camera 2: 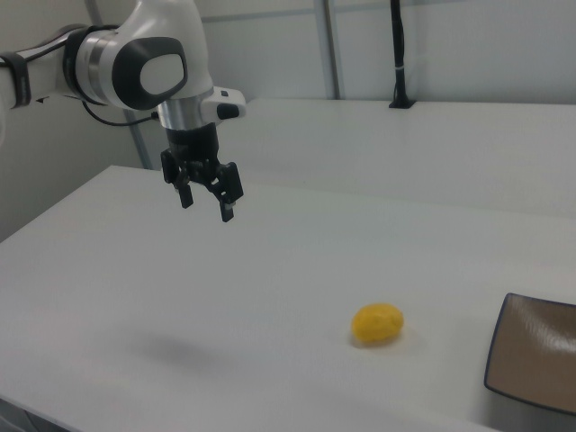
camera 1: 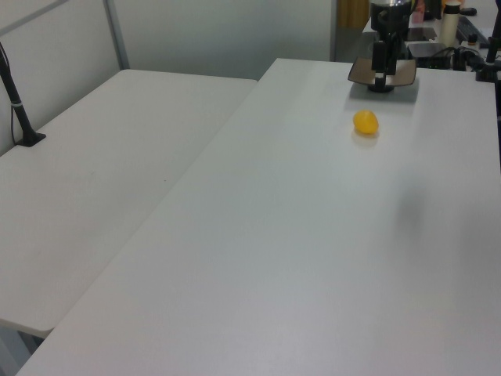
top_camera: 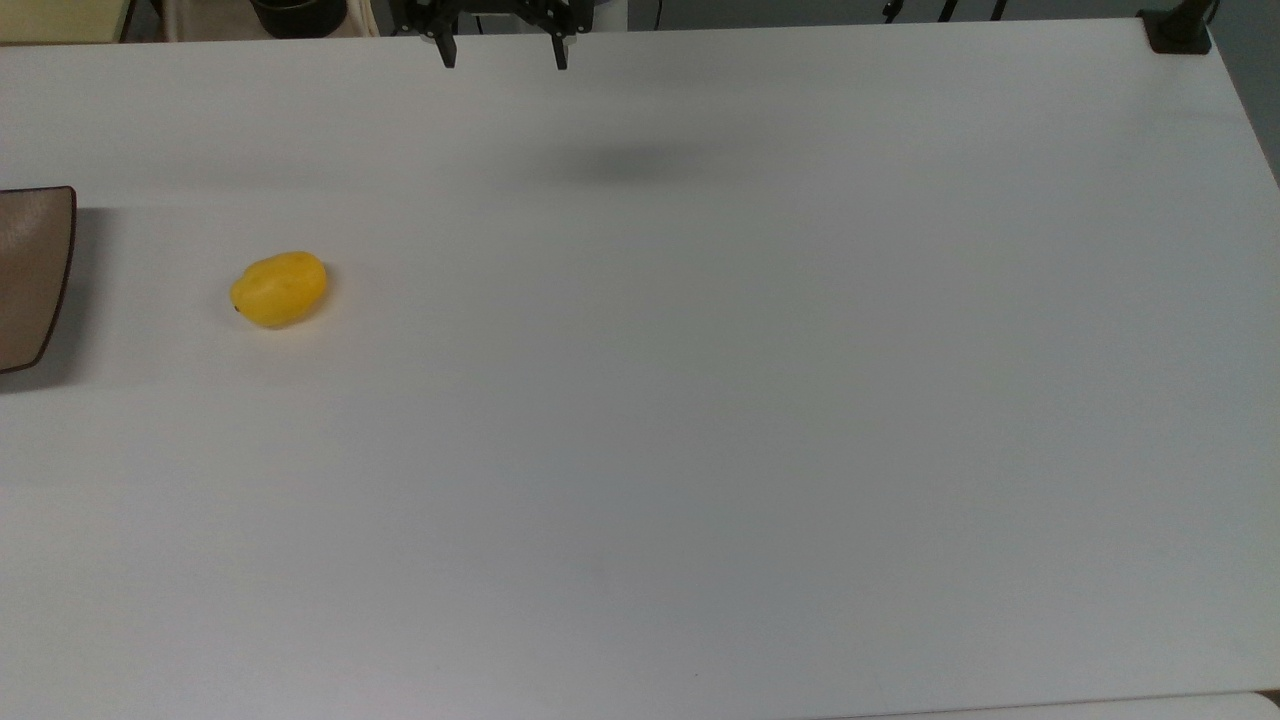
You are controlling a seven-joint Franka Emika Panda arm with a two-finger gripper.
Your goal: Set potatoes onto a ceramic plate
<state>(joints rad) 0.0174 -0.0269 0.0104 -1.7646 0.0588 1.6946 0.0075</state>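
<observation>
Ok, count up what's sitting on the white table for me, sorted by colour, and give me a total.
Yellow: 1, the lemon
Brown: 1, the ceramic plate
Total: 2 things on the table. The claw hangs open above it and holds nothing.

You see a wide white table (top_camera: 700,400) with a plain, smooth top. In the left view, a second white table (camera 1: 102,172) stands beside it on the left view's left. A black post (camera 1: 17,102) stands near that second table's far left edge.
</observation>
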